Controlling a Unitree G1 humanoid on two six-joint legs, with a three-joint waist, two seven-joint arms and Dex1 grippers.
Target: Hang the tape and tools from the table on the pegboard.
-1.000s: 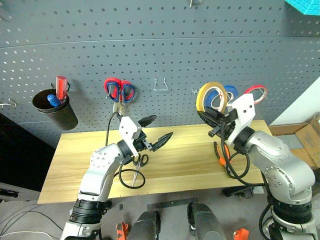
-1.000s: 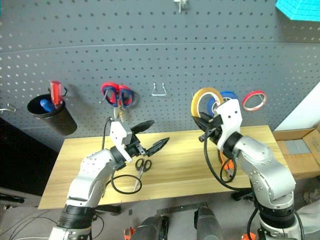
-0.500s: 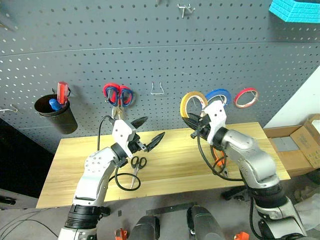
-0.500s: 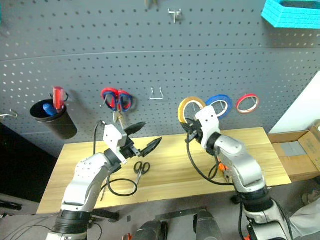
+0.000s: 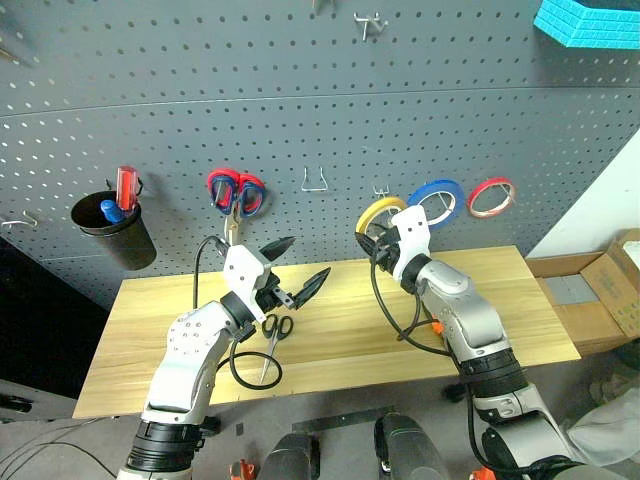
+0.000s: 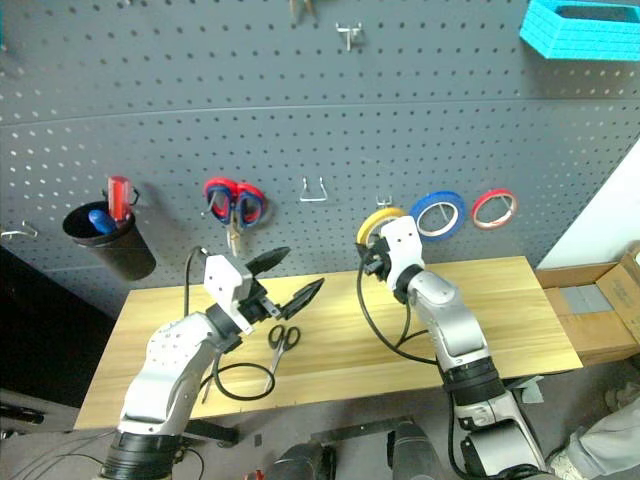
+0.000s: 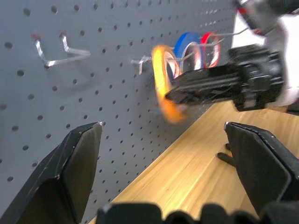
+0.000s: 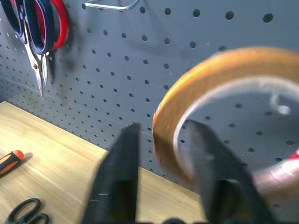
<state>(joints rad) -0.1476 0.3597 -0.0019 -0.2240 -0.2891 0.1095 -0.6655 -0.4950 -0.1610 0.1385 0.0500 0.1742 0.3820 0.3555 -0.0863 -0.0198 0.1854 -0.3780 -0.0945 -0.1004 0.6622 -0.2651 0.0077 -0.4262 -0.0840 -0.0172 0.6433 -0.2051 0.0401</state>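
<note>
The right pincer (image 5: 378,243) had carried the tape (image 5: 378,215) onto a pegboard (image 5: 300,100) hook and begun loosening; left pincer (image 5: 296,268) gaped wide, empty.

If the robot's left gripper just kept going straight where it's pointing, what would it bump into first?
Probably the dark grey pegboard with rows of small holes. The open left gripper points at its bare face, below the bent wire hook and beside the yellow-tan tape ring. Depth is hard to judge.
</note>
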